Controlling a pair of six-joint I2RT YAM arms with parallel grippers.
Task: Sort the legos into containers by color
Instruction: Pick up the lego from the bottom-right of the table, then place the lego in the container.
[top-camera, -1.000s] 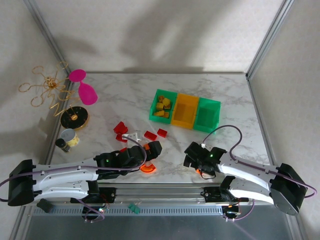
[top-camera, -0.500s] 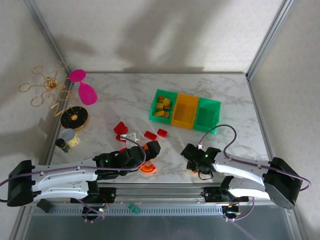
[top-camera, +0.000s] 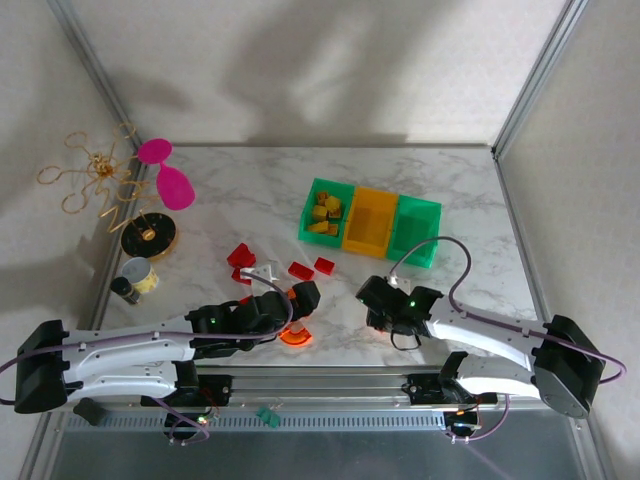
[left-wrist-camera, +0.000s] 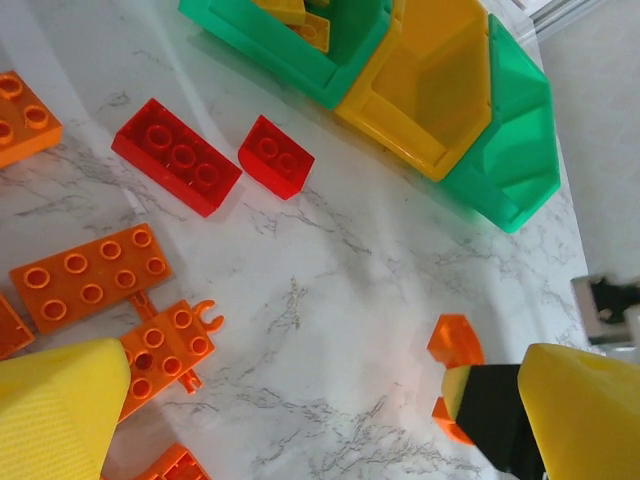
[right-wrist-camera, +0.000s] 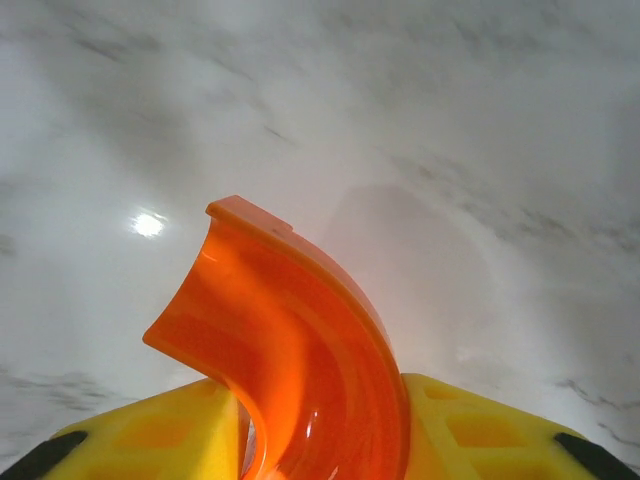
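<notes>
- Right hand has swung left and clenched on an orange arch piece at the desk's near edge.
- Left hand hangs released over orange bricks.
- Yellow pieces fill the left green bin; the yellow-orange bin looks empty; red bricks remain loose.
- Open desk lies ahead; bin walls need clearing.
</notes>
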